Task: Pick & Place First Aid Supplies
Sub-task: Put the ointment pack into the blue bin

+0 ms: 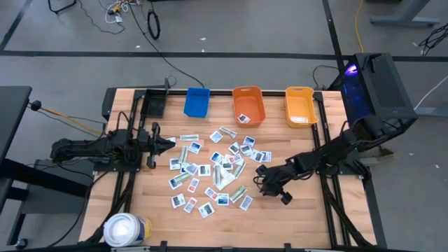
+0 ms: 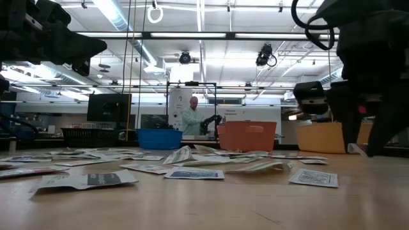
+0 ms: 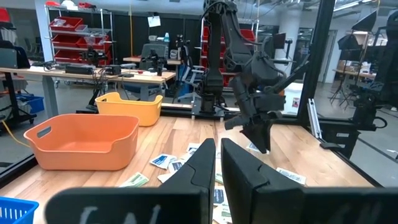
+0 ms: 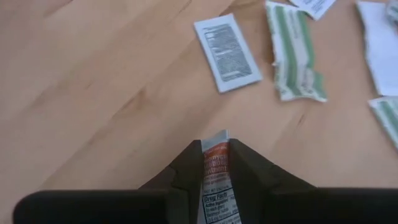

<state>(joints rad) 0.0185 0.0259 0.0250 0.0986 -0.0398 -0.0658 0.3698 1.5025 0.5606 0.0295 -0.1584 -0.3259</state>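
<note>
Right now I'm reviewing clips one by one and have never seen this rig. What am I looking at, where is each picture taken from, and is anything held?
Two dark robot arms work at a wooden table. One picture looks straight down, one looks level across the tabletop, and one comes from each wrist. Small first aid packets lie scattered mid-table; a blue bin, an orange bin and a yellow bin line the far edge. The right gripper pinches a packet with orange print. The left gripper waits shut and empty at the table's left.
</note>
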